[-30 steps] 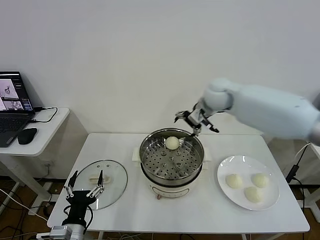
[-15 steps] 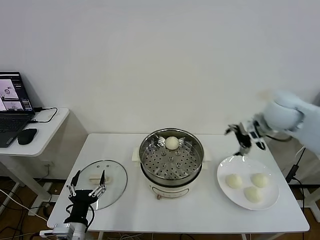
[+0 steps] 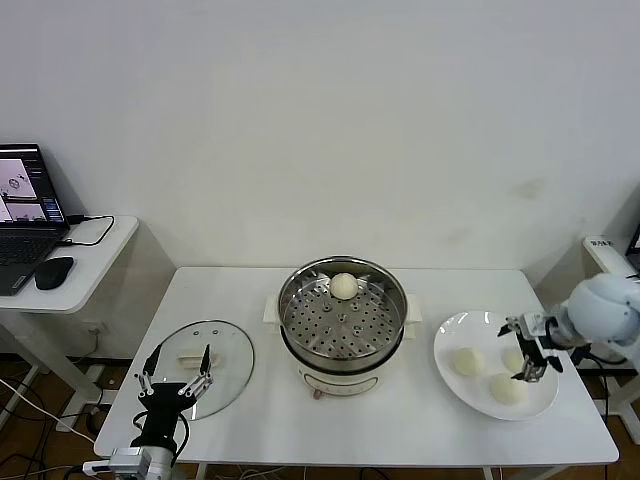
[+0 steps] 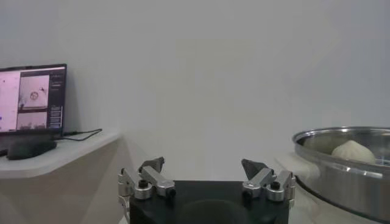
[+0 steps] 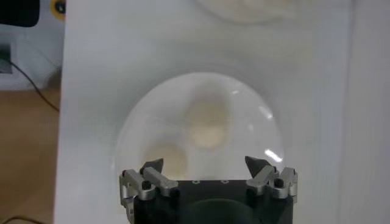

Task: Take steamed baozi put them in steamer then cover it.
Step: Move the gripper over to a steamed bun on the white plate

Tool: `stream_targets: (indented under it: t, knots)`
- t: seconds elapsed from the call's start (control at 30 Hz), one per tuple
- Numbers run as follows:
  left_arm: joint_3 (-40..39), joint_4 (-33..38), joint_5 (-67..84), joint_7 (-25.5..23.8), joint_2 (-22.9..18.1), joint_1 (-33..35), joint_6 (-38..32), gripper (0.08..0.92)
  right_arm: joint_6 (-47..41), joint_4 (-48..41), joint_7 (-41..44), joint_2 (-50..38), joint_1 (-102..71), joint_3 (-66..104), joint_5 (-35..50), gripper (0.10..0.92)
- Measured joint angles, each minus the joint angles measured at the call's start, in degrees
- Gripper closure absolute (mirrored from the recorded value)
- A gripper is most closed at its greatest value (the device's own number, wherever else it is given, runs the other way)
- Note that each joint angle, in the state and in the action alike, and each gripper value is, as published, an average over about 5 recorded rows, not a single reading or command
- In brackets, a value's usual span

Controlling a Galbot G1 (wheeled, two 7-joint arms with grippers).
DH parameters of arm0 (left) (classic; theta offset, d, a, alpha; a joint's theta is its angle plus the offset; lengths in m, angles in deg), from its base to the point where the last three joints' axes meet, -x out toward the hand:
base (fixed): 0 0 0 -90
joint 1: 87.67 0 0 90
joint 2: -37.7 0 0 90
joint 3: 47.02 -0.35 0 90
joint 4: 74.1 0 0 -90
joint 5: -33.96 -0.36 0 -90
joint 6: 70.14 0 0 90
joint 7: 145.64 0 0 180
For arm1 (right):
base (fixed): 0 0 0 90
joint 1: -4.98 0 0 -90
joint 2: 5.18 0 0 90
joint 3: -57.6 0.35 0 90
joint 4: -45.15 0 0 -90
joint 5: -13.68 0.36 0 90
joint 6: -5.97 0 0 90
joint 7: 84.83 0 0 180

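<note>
The steamer [image 3: 343, 322] stands mid-table with one steamed baozi [image 3: 344, 286] on its perforated tray, at the far side. Three more baozi [image 3: 467, 361] lie on the white plate [image 3: 470, 330] to the right. My right gripper [image 3: 530, 350] hovers open over the plate's right part, above a baozi [image 3: 516, 359]. In the right wrist view the open right gripper [image 5: 204, 165] has a baozi [image 5: 207, 122] ahead of it on the plate [image 5: 256, 128]. The cover [image 3: 225, 345] lies flat at the left. My left gripper [image 3: 175, 372] waits open at the cover's near edge; the left gripper [image 4: 203, 165] is empty.
A side table at the far left carries a laptop [image 3: 25, 205] and a mouse [image 3: 53, 271]. The steamer's rim [image 4: 341, 164] with its baozi [image 4: 352, 151] shows in the left wrist view. A cable [image 3: 590, 335] hangs beyond the table's right edge.
My right arm has swung from behind the steamer, rightward and down, to above the plate, its gripper open throughout. The left gripper has hardly moved.
</note>
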Motion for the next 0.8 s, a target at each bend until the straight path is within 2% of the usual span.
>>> stream_targets:
  t: [0.63,0.8]
  knots:
    - [0.3,0.0,-0.3,0.1,-0.6,0.5,-0.1,0.177,-0.3,-8.8,-2.8,9.3,-8.7,7.6,-4.7,0.204]
    - [0.2,-0.1,-0.4,0.1,-0.7,0.4,-0.1,0.177,-0.4,-10.6,-2.8,11.2,-9.4,8.3,-4.9,0.236]
